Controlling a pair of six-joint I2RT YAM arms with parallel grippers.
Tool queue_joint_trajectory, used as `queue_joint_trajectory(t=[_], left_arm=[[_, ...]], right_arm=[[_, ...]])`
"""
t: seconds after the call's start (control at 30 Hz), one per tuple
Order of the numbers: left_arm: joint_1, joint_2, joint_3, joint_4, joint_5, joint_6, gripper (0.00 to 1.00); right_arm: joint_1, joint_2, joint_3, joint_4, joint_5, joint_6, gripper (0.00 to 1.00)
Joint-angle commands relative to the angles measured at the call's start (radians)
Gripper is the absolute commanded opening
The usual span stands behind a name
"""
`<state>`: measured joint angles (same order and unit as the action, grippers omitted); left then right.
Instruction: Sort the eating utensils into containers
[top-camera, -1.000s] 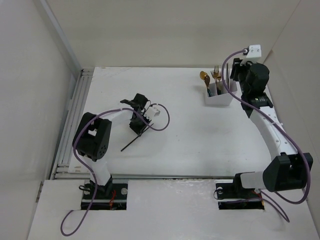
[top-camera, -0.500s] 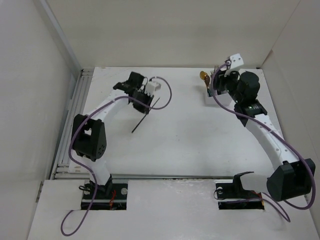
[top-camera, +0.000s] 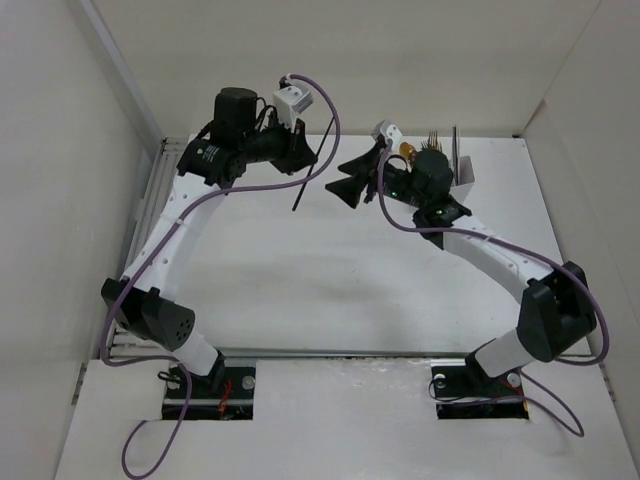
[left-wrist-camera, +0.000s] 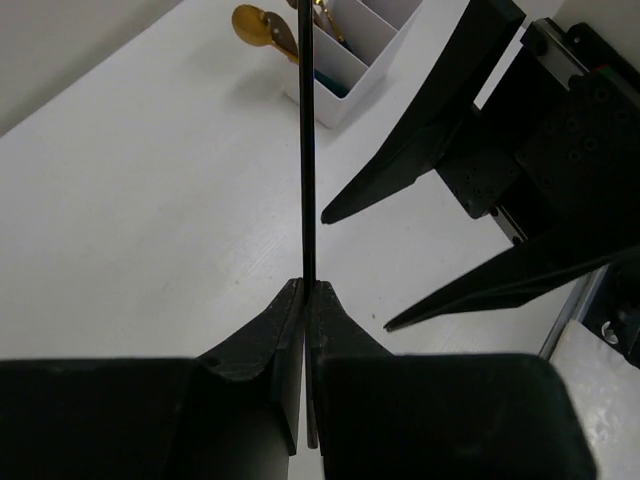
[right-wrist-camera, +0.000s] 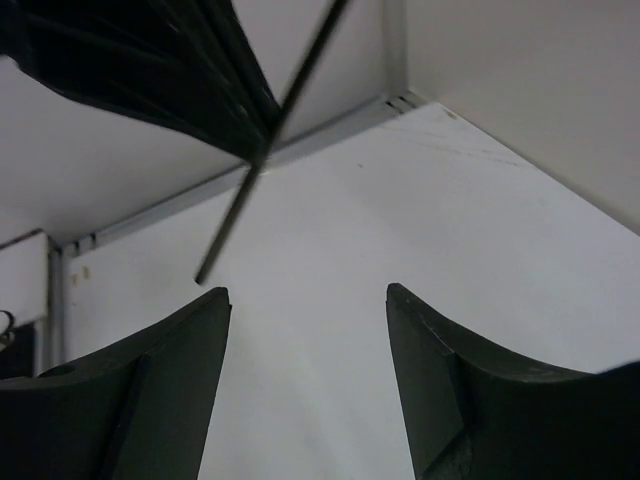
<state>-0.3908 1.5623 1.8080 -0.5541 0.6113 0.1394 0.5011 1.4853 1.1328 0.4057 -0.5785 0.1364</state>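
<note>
A thin dark chopstick (top-camera: 299, 195) hangs above the table with my left gripper (top-camera: 305, 160) shut on its upper part. The left wrist view shows the chopstick (left-wrist-camera: 305, 150) pinched between the shut fingers of that left gripper (left-wrist-camera: 305, 290), pointing toward the white divided container (left-wrist-camera: 365, 45). My right gripper (top-camera: 340, 180) faces it from the right, open and empty, just short of the stick. In the right wrist view the chopstick (right-wrist-camera: 250, 180) crosses above the open right gripper (right-wrist-camera: 305, 295). The container (top-camera: 465, 176) at the back right holds a gold spoon (top-camera: 407, 151), a fork (top-camera: 433, 139) and a chopstick (top-camera: 455, 148).
White walls close in the table on the left, back and right. A metal rail (top-camera: 150, 230) runs along the left edge. Purple cables (top-camera: 325, 120) loop off both wrists. My right arm (top-camera: 480, 245) partly covers the container.
My left arm has lifted the chopstick off the table and carried it back and right. The right gripper has swung left away from the container and opened wider.
</note>
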Motion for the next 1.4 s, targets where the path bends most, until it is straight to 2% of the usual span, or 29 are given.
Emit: queue_joint_trajectory(t=[0.0, 0.2, 0.43, 0.47, 0.5, 0.53, 0.6, 0.63, 0.73, 0.87, 0.9, 0.93, 0.97, 1.03, 1.07, 1.1, 1.17, 1.23, 1.37], left_arm=[[0.003, 0.012, 0.019, -0.023, 0.053, -0.032, 0.0], [0.003, 0.002, 0.028, -0.023, 0.053, -0.032, 0.0], [0.003, 0.002, 0.016, -0.032, 0.085, -0.032, 0.0], [0.003, 0.002, 0.004, -0.032, 0.085, -0.023, 0.0], [0.003, 0.002, -0.012, -0.032, 0.085, -0.023, 0.0], [0.003, -0.007, -0.012, -0.041, 0.085, -0.023, 0.0], [0.003, -0.007, -0.026, -0.041, 0.094, -0.023, 0.0], [0.003, -0.007, -0.035, -0.041, 0.094, -0.023, 0.0], [0.003, -0.007, -0.035, -0.041, 0.094, -0.023, 0.0], [0.003, -0.007, -0.035, -0.041, 0.094, -0.011, 0.0], [0.003, -0.007, -0.035, -0.041, 0.082, -0.011, 0.19], [0.003, 0.002, -0.035, -0.041, 0.064, -0.011, 0.88], [0.003, 0.002, -0.035, -0.041, 0.039, -0.011, 1.0], [0.003, 0.002, -0.035, -0.041, -0.042, -0.024, 1.0], [0.003, 0.002, -0.024, -0.041, -0.101, -0.024, 1.0], [0.003, 0.002, -0.013, -0.041, -0.102, -0.024, 1.0], [0.013, 0.002, -0.004, -0.041, -0.2, -0.024, 1.0], [0.013, 0.002, -0.004, -0.041, -0.29, -0.024, 1.0], [0.024, -0.007, -0.035, -0.041, -0.383, -0.024, 1.0]], right_arm=[[0.02, 0.033, 0.045, 0.248, -0.078, 0.121, 0.69], [0.085, 0.133, 0.119, 0.275, -0.078, 0.152, 0.69], [0.085, 0.188, 0.149, 0.275, 0.009, 0.198, 0.65], [0.085, 0.188, 0.159, 0.275, 0.009, 0.198, 0.62], [0.085, 0.197, 0.159, 0.275, 0.009, 0.198, 0.54], [0.085, 0.198, 0.168, 0.275, 0.009, 0.198, 0.36], [0.085, 0.198, 0.168, 0.275, 0.025, 0.198, 0.24], [0.085, 0.198, 0.168, 0.275, 0.037, 0.198, 0.14], [0.085, 0.198, 0.168, 0.285, 0.037, 0.198, 0.01], [0.085, 0.185, 0.168, 0.285, 0.037, 0.161, 0.0], [0.085, 0.185, 0.156, 0.285, 0.057, 0.151, 0.0], [0.073, 0.169, 0.145, 0.285, 0.074, 0.14, 0.0], [0.064, 0.15, 0.134, 0.285, 0.095, 0.115, 0.0], [0.013, 0.129, 0.122, 0.214, 0.173, 0.076, 0.0], [-0.04, 0.115, 0.133, 0.124, 0.239, 0.019, 0.0], [-0.041, 0.115, 0.133, 0.075, 0.239, -0.015, 0.0], [-0.128, 0.104, 0.163, -0.064, 0.398, -0.123, 0.0], [-0.223, 0.104, 0.174, -0.097, 0.556, -0.191, 0.0], [-0.382, 0.124, 0.194, -0.097, 0.646, -0.322, 0.0]])
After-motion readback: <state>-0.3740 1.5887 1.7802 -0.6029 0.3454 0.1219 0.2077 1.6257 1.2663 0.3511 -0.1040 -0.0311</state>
